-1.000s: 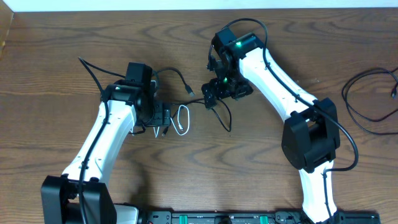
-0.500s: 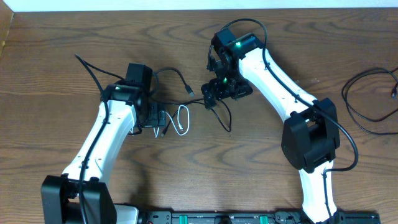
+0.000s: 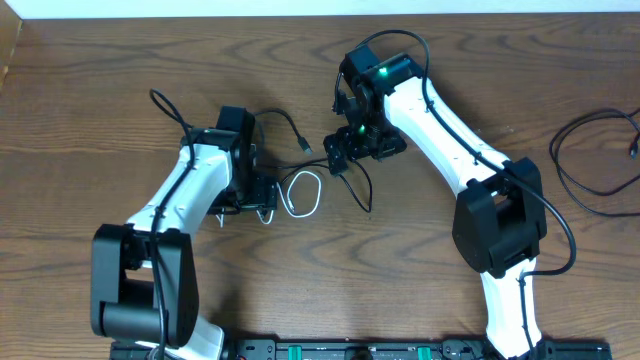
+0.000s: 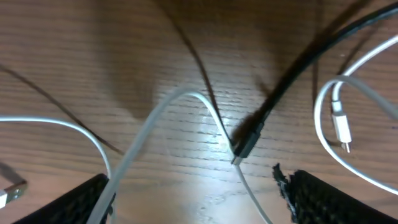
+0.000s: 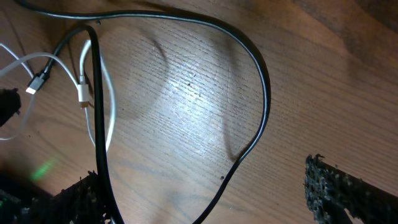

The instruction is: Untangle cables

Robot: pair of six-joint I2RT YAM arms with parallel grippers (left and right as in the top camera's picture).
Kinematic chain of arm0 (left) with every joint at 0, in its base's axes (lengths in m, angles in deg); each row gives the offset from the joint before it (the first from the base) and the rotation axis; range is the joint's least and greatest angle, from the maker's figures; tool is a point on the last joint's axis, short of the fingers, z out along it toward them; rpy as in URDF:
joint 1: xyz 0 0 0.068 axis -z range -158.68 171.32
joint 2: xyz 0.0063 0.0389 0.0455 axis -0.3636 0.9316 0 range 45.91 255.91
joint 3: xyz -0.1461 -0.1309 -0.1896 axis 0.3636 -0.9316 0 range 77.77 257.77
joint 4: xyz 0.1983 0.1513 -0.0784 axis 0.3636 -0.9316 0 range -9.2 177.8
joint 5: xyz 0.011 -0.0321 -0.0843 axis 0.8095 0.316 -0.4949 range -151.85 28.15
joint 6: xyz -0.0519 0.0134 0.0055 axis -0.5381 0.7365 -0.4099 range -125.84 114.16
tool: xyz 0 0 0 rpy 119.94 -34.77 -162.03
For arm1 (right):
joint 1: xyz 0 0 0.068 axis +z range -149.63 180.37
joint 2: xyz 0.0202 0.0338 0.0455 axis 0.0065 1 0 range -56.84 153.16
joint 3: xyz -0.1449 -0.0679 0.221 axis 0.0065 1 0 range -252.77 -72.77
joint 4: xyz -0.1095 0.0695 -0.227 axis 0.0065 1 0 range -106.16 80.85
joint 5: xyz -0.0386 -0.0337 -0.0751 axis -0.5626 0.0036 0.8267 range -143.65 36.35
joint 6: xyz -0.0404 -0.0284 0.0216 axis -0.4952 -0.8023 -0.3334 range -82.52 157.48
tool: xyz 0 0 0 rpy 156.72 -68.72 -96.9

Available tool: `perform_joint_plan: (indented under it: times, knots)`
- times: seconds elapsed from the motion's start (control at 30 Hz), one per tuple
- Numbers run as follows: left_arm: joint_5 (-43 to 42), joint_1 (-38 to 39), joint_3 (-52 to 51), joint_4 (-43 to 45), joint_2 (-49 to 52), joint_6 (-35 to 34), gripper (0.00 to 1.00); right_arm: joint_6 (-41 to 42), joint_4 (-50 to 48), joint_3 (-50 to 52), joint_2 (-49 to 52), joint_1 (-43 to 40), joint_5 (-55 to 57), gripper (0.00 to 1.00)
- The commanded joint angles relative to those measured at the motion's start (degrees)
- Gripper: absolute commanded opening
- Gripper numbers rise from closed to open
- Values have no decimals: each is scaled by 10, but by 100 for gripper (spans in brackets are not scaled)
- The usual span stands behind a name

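A white cable (image 3: 318,192) lies looped on the wooden table (image 3: 80,100) between the two arms. My left gripper (image 3: 265,200) hangs low over its left side, open. In the left wrist view two strands of the white cable (image 4: 143,134) run between the fingers (image 4: 323,199), untouched, and a black cable (image 4: 292,81) ends in a plug (image 4: 245,146) just ahead. My right gripper (image 3: 345,155) stands open over a black cable loop (image 5: 264,93); one strand passes by its left finger (image 5: 62,205). The white cable's plug ends (image 5: 83,93) lie at the left there.
Another black cable (image 3: 556,160) lies coiled at the table's far right edge, apart from the rest. The black cable (image 3: 290,122) behind the left gripper ends in a plug (image 3: 305,148) near the right gripper. The arm bases stand along the front edge.
The left arm has swung in and its gripper has come down lower, toward the table. The white loop now lies wider. The right arm has not moved.
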Motion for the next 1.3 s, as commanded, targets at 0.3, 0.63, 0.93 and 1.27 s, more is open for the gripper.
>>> perform_joint_plan:
  times: [0.3,0.63,0.93,1.27]
  knots:
    - [-13,1,3,31,1,-3,25,-8,-1,1,6,4,0,99]
    - [-13,1,86,31,-99,-4,8,-12,1,1,6,4,0,99]
    - [-13,1,99,53,-255,-6,8,-12,-1,1,6,4,-12,97]
    - [-13,1,99,149,-388,-39,8,-50,-23,-11,-2,-14,-160,97]
